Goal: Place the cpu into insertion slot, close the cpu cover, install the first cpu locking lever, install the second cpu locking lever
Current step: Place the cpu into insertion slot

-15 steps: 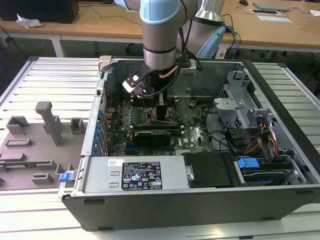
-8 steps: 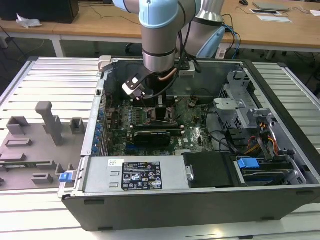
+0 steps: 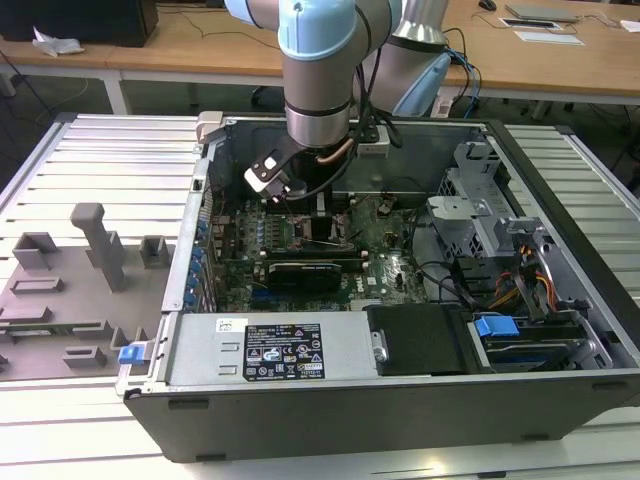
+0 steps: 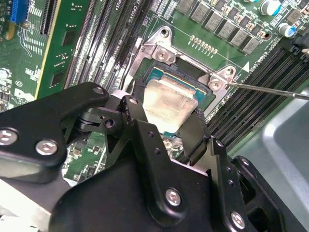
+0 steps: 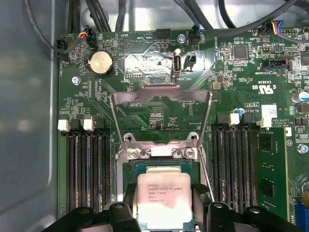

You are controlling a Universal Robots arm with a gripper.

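My gripper [image 4: 168,108] is down inside the open computer case [image 3: 480,400], over the motherboard's socket [image 4: 159,72]. Its two black fingers [image 4: 197,129] press on opposite edges of the cpu [image 4: 166,102], a pale silver-beige square chip. In the first wrist view the cpu [image 5: 165,198] sits level between the fingers [image 5: 200,195], right over the socket opening, and I cannot tell whether it rests in it. The cpu cover [image 5: 130,96], a thin metal frame, stands swung open beyond the socket. A thin wire locking lever [image 4: 270,90] juts out sideways from the socket's corner.
Memory slots [image 5: 87,164] flank the socket on both sides, and a green card [image 5: 270,169] stands nearby. In the exterior view a grey fixture tray [image 3: 70,290] lies at the left, and a drive cage with cables [image 3: 510,260] fills the case's right part.
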